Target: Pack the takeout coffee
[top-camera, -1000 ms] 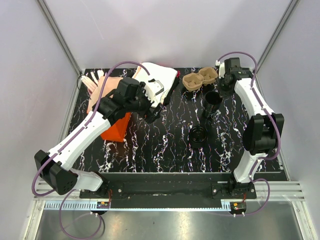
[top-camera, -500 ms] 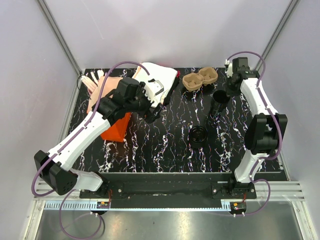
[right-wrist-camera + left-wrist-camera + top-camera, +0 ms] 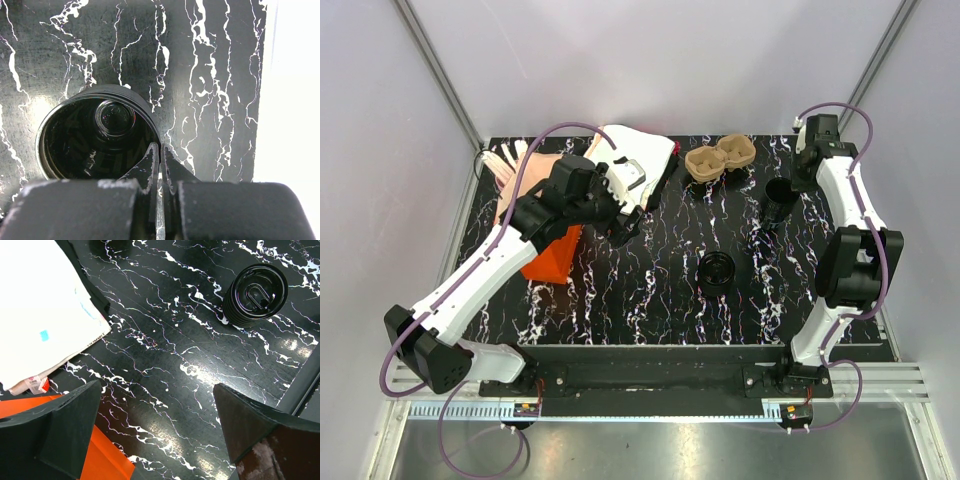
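Top external view, takeout coffee (image 3: pixel 777 203) shifted toward 3 o'clock from earlier, right gripper (image 3: pixel 159 149) clamped on its rim, left gripper (image 3: pixel 157 390) fingers spread apart, unmoved.

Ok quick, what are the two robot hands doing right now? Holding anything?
Left gripper: open, holding nothing.
Right gripper: shut on the rim of the black coffee cup.
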You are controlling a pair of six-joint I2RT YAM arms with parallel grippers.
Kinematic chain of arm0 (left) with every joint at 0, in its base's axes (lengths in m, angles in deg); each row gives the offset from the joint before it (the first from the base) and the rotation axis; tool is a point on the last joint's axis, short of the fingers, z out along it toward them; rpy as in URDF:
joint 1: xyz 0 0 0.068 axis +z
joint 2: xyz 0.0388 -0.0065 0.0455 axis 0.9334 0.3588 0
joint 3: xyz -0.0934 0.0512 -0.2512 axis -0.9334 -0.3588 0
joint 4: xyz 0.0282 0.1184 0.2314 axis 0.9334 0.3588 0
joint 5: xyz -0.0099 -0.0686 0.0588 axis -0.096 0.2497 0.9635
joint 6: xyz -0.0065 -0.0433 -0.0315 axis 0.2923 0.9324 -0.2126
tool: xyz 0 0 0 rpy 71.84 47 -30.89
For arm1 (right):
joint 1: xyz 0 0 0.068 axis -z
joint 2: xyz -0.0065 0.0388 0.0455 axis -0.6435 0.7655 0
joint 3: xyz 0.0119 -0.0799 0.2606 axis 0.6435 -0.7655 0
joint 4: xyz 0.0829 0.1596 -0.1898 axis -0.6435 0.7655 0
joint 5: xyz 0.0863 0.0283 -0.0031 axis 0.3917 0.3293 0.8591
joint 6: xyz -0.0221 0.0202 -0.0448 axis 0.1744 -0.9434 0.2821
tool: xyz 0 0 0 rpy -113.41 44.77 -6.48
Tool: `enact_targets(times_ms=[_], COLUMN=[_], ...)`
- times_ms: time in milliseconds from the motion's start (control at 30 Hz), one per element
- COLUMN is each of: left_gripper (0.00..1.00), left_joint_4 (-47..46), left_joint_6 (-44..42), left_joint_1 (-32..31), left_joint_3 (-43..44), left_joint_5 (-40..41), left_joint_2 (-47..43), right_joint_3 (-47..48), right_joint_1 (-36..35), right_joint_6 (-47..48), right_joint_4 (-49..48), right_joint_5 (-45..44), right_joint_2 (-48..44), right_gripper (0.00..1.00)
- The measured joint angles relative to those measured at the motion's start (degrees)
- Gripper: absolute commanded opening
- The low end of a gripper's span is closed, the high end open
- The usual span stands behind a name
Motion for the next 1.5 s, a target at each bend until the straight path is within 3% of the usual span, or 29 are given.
enact_targets(times_ms=[567,1500], left_gripper=[0.99,0.99], left_joint_4=[0.0,0.0], left_joint_6=[0.1,0.2], left_joint_1=[0.0,0.0], left_joint_3=[0.0,0.0], left_joint_5=[-0.3,-0.5], left_joint_2=[-0.1,-0.1], right_joint_3=[0.6,12.0], right_joint_1=[1.0,2.3], right_joint_6=[-1.3,-2.7], right_joint_4=[0.3,6.8], right_joint_5=[2.1,8.3], right_joint_2=[0.0,-0.6], right_gripper=[0.0,0.0])
